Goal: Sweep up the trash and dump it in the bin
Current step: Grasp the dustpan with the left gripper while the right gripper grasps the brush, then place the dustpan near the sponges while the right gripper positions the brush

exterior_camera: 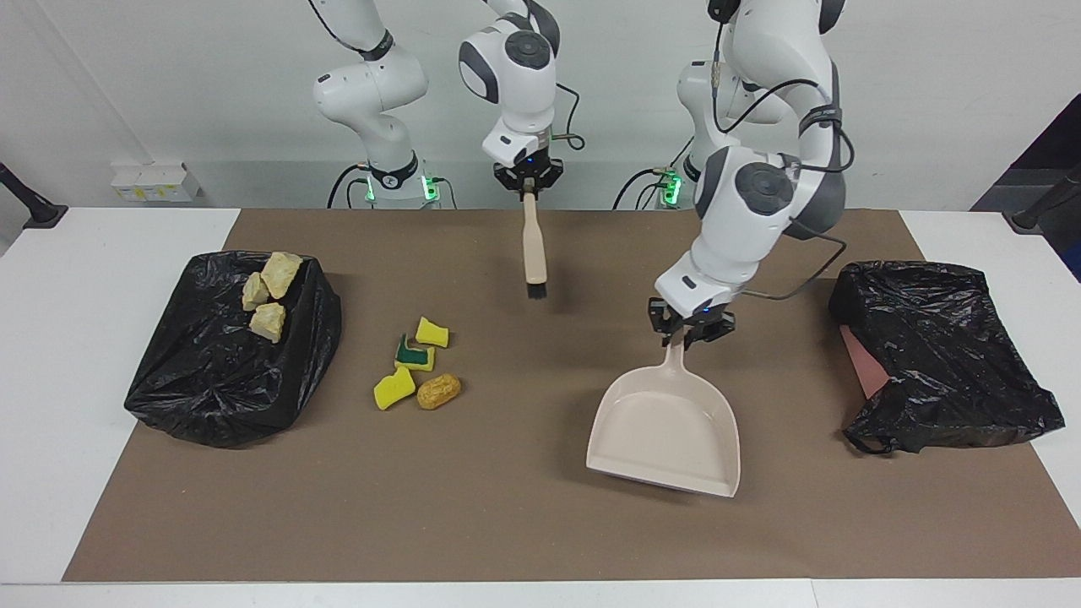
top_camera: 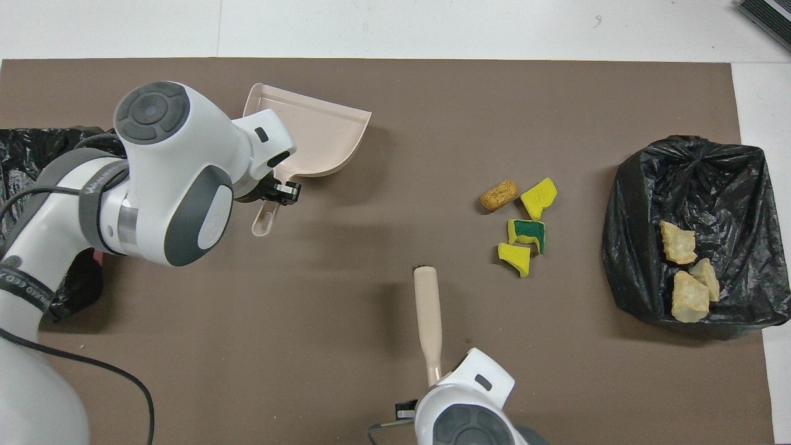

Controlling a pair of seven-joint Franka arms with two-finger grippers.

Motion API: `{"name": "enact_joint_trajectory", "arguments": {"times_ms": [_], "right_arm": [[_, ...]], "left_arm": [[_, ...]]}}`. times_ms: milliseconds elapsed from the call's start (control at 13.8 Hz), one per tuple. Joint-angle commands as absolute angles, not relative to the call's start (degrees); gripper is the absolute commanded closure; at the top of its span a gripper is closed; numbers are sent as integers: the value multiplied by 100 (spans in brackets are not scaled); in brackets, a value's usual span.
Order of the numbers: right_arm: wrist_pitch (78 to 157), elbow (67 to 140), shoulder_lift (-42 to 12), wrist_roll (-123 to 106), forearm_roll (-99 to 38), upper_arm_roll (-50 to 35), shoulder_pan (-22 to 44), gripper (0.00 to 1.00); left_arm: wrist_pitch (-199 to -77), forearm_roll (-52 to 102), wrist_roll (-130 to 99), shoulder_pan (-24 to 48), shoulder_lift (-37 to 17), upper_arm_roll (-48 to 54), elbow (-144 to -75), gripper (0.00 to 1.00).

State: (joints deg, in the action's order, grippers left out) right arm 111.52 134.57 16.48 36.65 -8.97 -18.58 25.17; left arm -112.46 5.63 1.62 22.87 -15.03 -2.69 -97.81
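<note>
On the tabletop [exterior_camera: 524,523], at the right arm's end, stands a black bag-lined bin [exterior_camera: 228,371]. Three tan pastry pieces [exterior_camera: 268,295] lie on its sagging liner, touching one another.

Beside the bin, toward the table's middle, lies a loose cluster on the brown mat [exterior_camera: 473,473]: two plain yellow sponge pieces [exterior_camera: 432,332], a yellow sponge piece with a green face [exterior_camera: 414,355] between them, and a brown bread roll [exterior_camera: 439,391] just beside the sponge farthest from the robots.

The right gripper [exterior_camera: 529,179] hangs over the mat's edge nearest the robots, jaws clamped on the handle end of the beige brush [exterior_camera: 535,253]. The brush hangs with its dark bristles downward, clear of the trash.

The left gripper [exterior_camera: 688,329] has its jaws clamped on the handle of the beige dustpan [exterior_camera: 667,422]. The pan is empty, its open mouth pointing away from the robots, well apart from the sponges.

At the left arm's end lies a second black bag [exterior_camera: 937,355], a pinkish surface showing beneath it.
</note>
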Motion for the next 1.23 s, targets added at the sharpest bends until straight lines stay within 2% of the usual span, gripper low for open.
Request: {"name": "enact_joint_trajectory", "arguments": {"times_ms": [0, 289, 506, 723, 868, 1157], "right_arm": [[11083, 13421, 1478, 3542, -275, -1898, 1787, 100], [11275, 13351, 1117, 2315, 1043, -1907, 513, 100], [11364, 13088, 783, 1270, 1729, -1907, -148, 100], [11320, 12246, -164, 705, 2616, -1916, -711, 100], [11180, 11805, -727, 511, 2926, -1907, -756, 100], [11215, 11865, -975, 466, 2779, -1942, -871, 100]], "left_arm": [[-10952, 510, 1314, 2101, -1214, -237, -10132, 100], [-11397, 492, 2328, 1942, -433, -229, -11474, 100], [-11882, 483, 2635, 2100, 25, -220, -12329, 100], [-11656, 483, 3427, 2345, 97, -211, -12375, 100], [-11470, 483, 3393, 2522, 106, -211, -12375, 100], [-11452, 292, 3375, 2908, -44, -211, -12375, 100]]}}
